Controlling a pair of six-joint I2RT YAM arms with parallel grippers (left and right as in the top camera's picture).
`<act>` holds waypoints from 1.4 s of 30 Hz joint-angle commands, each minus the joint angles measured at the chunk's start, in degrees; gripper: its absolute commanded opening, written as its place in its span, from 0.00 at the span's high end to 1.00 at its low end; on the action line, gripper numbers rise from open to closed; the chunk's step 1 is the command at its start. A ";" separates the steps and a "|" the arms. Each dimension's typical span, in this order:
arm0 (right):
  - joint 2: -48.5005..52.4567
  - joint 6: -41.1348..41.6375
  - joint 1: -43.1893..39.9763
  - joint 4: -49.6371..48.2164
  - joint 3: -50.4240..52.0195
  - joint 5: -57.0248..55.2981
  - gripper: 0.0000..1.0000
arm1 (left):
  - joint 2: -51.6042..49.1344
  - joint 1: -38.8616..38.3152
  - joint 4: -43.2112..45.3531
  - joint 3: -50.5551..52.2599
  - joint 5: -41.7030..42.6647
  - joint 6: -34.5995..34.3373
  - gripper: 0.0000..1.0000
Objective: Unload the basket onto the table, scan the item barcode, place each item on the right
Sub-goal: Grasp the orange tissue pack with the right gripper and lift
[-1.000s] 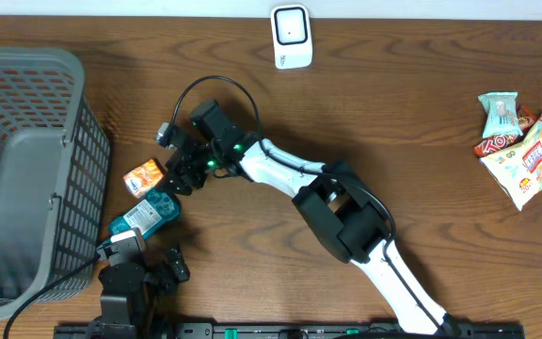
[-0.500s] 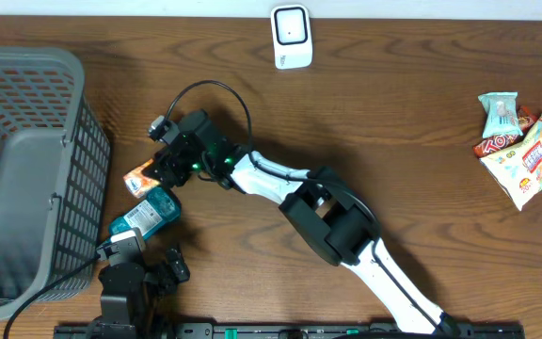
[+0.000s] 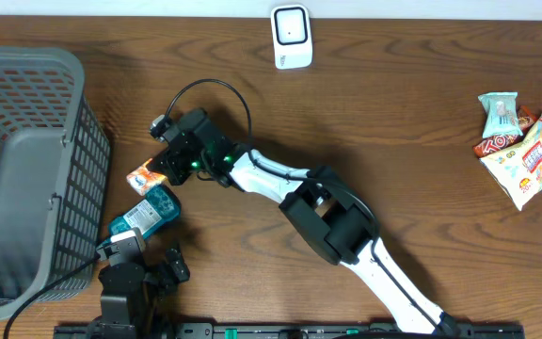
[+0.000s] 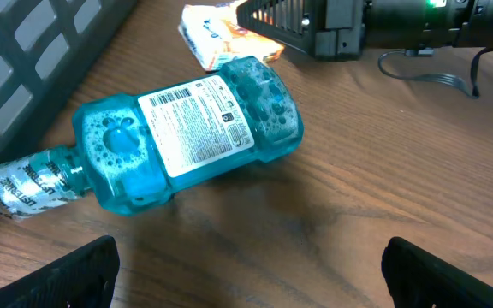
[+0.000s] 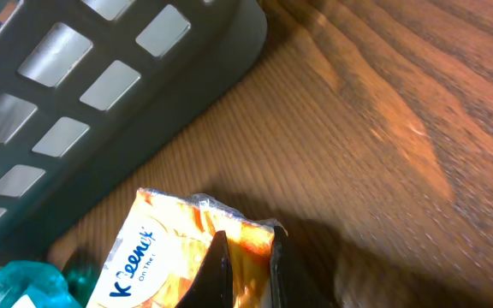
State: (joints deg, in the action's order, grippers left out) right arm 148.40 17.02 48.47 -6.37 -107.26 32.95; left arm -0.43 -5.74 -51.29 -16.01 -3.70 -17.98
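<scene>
An orange and white Kleenex tissue pack (image 3: 143, 174) (image 5: 157, 252) lies on the wooden table beside the basket. My right gripper (image 3: 165, 166) (image 5: 245, 250) is shut on the pack's right edge, the foil pinched between its two thin fingers (image 5: 216, 275). The pack also shows at the top of the left wrist view (image 4: 216, 38), with the right arm's black head just past it. A white barcode scanner (image 3: 291, 36) stands at the table's far edge. My left gripper (image 3: 149, 258) (image 4: 251, 282) stands open near the front edge, with nothing between its fingers.
A blue mouthwash bottle (image 3: 145, 214) (image 4: 187, 137) lies on its side, label up, just in front of the tissue pack. A grey slatted basket (image 3: 26, 179) (image 5: 101, 85) fills the left side. Snack packets (image 3: 520, 146) lie at the far right.
My right gripper has moved left onto the tissue pack and shut on its edge. The left arm has not moved.
</scene>
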 commanded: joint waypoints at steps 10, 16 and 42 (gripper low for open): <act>-8.81 -6.05 -18.82 29.92 1.36 6.69 0.99 | 0.07 -0.13 -1.84 0.17 0.28 0.76 0.02; -14.34 -2.08 -23.08 42.64 1.36 -2.12 0.99 | 0.07 -0.13 -1.84 0.17 0.28 0.76 0.02; -34.12 14.84 -26.95 97.24 1.36 -5.81 0.99 | 0.07 -0.13 -1.84 0.17 0.28 0.76 0.02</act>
State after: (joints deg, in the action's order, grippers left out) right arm 118.04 33.43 20.97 89.14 -106.02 29.39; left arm -0.43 -5.74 -51.29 -16.01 -3.70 -17.98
